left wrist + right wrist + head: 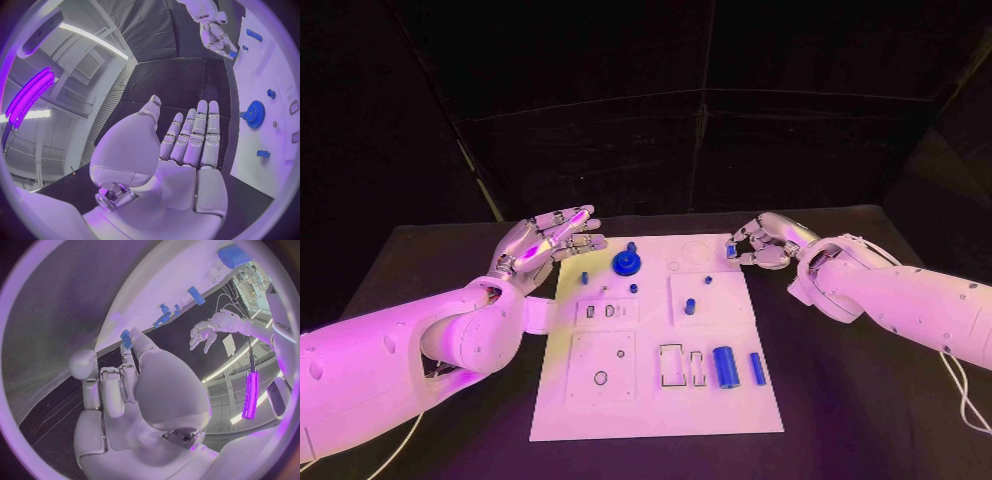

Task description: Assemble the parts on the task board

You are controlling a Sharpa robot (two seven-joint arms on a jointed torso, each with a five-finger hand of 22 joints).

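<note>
A white task board (653,400) is laid flat at the middle of the black table (848,400).

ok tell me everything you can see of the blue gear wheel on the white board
The blue gear wheel is a round toothed disc, plastic by its look, with a raised hub at its centre. It sits on the far part of the white task board, between the two hands. Neither the left hand nor the right hand touches it.

Dim room — purple cast, fisheye-bent edges
</note>
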